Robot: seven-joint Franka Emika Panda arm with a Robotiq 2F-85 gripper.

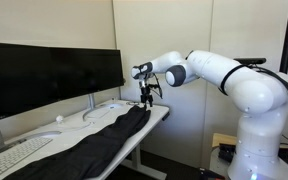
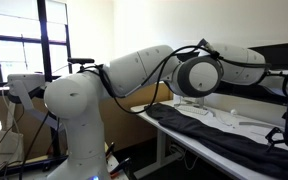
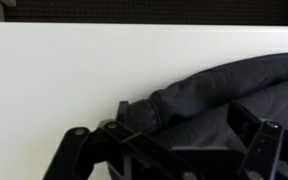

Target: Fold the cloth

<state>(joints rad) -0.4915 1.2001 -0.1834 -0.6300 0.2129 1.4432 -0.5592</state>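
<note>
Since the cloth (image 1: pixel 102 138) lies stretched along the table (image 3: pixel 64 70), its bunched end sits between the fingers (image 3: pixel 266 140). They stand spread, pinching nothing yet. Likely placed astride that end to grasp and carry it over.
</note>
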